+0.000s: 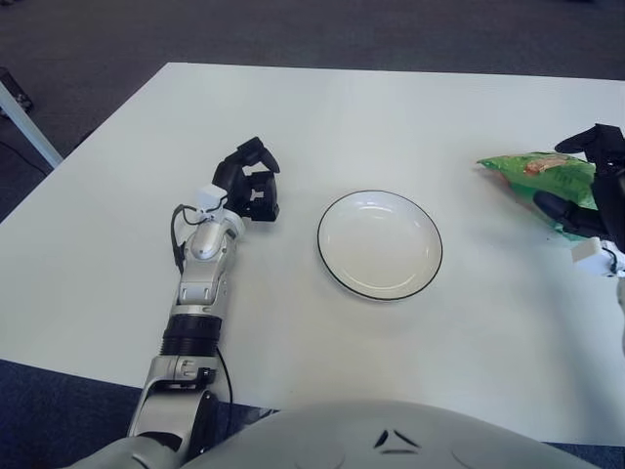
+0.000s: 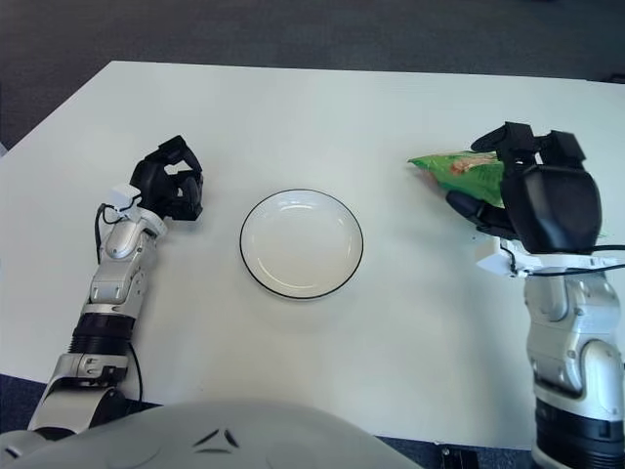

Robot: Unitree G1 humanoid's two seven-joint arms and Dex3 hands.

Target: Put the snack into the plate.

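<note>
White table [image 1: 391,107] over dark carpet [image 1: 293,29], with a robot hand at each side.
Right hand [image 2: 532,200] is at the table's right edge, its fingers open over the green snack bag [image 2: 459,169], well apart from the plate [image 2: 302,244], which holds nothing. Left hand [image 1: 249,183] shows left of the plate, fingers curled and holding nothing.

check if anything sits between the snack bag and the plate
Nothing visible does. The right hand has its fingers open over the green snack bag at the table's right side, and only bare white table lies between it and the empty plate. The left hand shows on the plate's far side, out of that path.
</note>
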